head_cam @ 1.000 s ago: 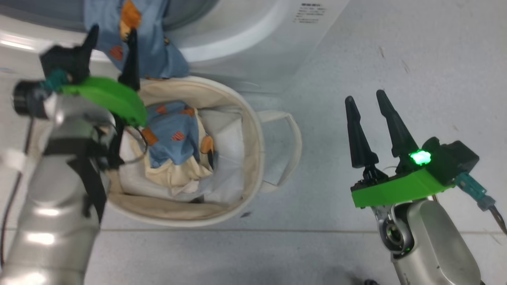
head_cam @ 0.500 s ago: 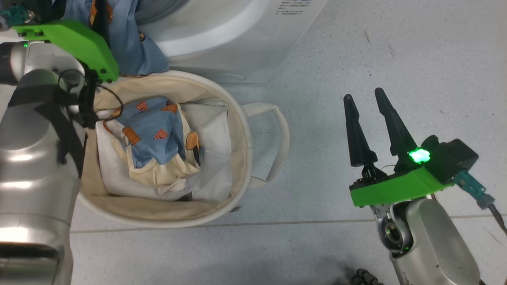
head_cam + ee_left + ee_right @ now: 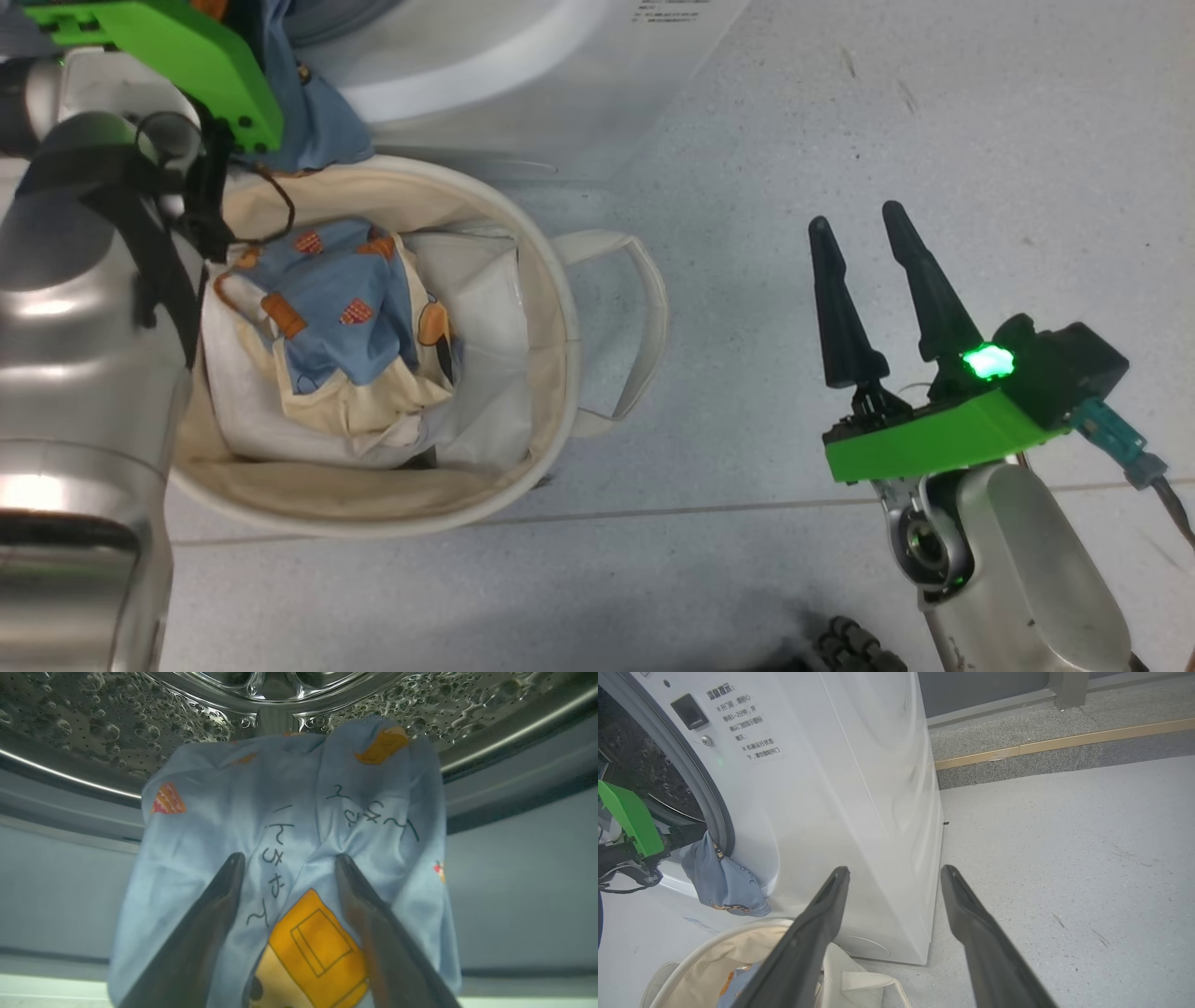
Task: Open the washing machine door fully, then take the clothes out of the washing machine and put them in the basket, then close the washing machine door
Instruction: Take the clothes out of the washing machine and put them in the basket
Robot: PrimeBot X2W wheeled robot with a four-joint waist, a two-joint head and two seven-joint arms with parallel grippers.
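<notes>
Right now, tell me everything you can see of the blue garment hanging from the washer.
The garment is soft light blue cloth printed with orange figures and dark scribbled script. It drapes crumpled from the washing machine drum over the grey rim, its end just above the basket. The open left gripper straddles a fold.

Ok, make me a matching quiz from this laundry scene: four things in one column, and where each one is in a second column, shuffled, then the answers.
Things:
1. left gripper
2. right gripper
3. basket
4. blue and cream garment

Places:
A. lying inside the basket
B. open over the bare floor, right of the basket
C. on the floor before the washing machine
D. open, at the blue printed garment hanging from the drum mouth

Pairs: 1-D, 2-B, 3-C, 4-A
</notes>
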